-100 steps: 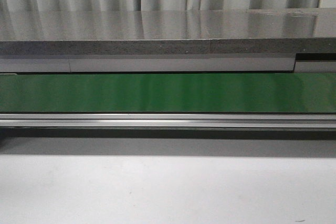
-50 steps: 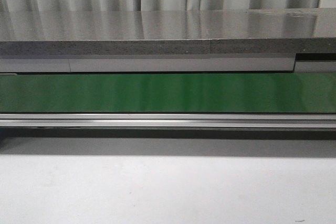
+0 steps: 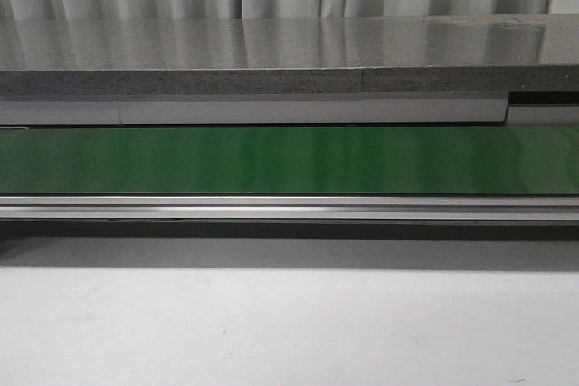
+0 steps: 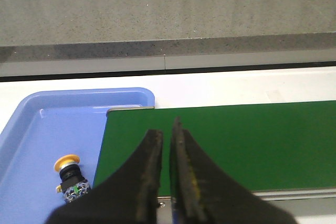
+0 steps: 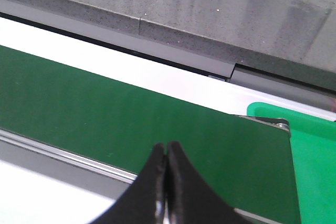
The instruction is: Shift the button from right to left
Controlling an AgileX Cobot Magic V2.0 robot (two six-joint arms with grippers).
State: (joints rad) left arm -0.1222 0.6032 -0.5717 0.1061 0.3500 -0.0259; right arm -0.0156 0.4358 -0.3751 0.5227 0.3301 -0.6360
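Note:
The button, a yellow cap on a black body, lies tipped over in the blue tray, which sits just off the end of the green belt. It shows only in the left wrist view. My left gripper hangs over that belt end, beside the button and apart from it. Its jaws are drawn together to a thin slit with nothing between them. My right gripper is shut and empty, its tips touching, above the near edge of the belt. Neither gripper shows in the front view.
A green tray sits off the belt's other end. In the front view the belt runs across the full width, with a metal rail in front of it and a grey stone ledge behind.

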